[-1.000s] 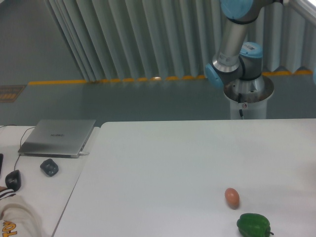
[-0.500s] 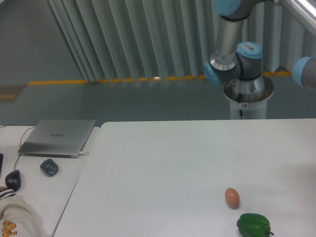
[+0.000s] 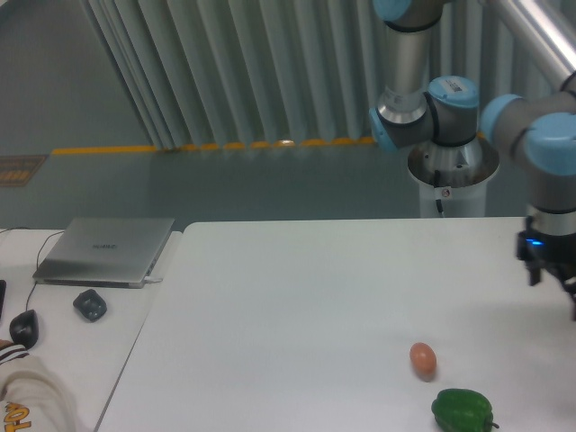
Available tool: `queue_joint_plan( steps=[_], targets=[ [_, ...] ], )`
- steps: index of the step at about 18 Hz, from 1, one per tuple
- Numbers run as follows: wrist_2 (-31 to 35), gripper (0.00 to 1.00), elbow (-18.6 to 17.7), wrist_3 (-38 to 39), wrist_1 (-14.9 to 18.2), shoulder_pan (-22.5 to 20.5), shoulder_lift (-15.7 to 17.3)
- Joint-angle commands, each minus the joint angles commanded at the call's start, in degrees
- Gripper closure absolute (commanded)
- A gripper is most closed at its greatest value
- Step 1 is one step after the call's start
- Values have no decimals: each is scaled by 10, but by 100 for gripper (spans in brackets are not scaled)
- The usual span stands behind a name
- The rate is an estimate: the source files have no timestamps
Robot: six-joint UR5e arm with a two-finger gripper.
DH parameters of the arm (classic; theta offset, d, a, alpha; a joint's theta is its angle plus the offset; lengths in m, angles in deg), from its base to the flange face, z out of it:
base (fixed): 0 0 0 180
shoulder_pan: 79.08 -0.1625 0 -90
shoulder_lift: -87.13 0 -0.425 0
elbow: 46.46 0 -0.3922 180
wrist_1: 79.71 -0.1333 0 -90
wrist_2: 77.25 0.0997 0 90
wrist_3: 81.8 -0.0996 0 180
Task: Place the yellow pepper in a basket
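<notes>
While half a second ago only a blue joint showed at the right edge, the arm's wrist and gripper now hang into view above the table, suggesting the task is just beginning. Cut off by the frame edge, the claw's opening cannot be told; nothing visibly sits in it. Neither yellow pepper nor basket is visible, only the egg and green pepper.

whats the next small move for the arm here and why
Probably keep bringing the gripper in from the right edge. No yellow pepper or basket is in view, only the egg and green pepper on the table, so the target likely lies off-frame.
</notes>
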Motion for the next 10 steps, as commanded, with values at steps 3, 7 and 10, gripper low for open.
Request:
queue_joint_plan(
  steps=[3,7,10],
  targets=[
    [0,0,2,-19,69,3,8],
    [-3,0,-1,-24,95,22,17],
    [-12,0,-3,-24,109,25,18]
  ],
)
